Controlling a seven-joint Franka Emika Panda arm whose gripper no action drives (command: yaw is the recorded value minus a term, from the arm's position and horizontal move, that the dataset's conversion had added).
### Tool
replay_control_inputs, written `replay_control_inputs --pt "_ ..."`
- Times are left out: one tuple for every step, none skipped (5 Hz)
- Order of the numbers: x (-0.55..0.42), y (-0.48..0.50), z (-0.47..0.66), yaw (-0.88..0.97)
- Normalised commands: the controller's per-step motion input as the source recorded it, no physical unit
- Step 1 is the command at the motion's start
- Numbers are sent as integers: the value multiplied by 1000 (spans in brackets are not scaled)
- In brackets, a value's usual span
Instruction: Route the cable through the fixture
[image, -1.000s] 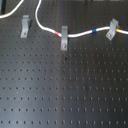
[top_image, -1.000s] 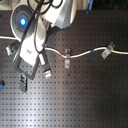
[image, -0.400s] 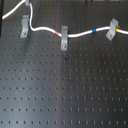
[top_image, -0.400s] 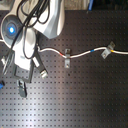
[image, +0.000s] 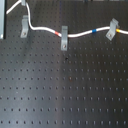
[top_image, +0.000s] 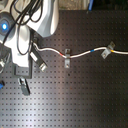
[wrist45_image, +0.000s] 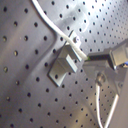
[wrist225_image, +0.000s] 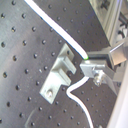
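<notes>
The white cable (image: 80, 35) runs from the first exterior view's upper left across to its right, with red, blue and yellow bands. It lies in the middle fixture (image: 64, 39) and the right fixture (image: 113, 29), and passes the top of the left fixture (image: 24, 27). In both wrist views my gripper (wrist45_image: 92, 59) (wrist225_image: 91, 64) is shut on the cable (wrist225_image: 60, 30) right beside the forked top of the left fixture (wrist45_image: 64, 64) (wrist225_image: 59, 72). The cable is held up beside that fork, not yet over it. A slack end hangs past the fingers. The arm (top_image: 25, 35) hides this fixture in the second exterior view.
A tall grey upright bar (image: 2, 20) stands at the first exterior view's left edge, close to the left fixture. The black perforated board (image: 65, 90) carries everything. In the second exterior view the middle fixture (top_image: 66, 62) and the right fixture (top_image: 106, 52) hold the cable (top_image: 85, 52).
In the second exterior view the arm has moved down and to the left. The cable's free left end has swung from up-right over to the left, above the left fixture.
</notes>
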Motion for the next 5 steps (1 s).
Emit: replay_control_inputs --pt "-396 12 -24 -537" --pt "-425 415 237 -311" --pt "-343 546 338 -206" --pt "-228 208 277 -225" --pt "-70 -258 57 -422"
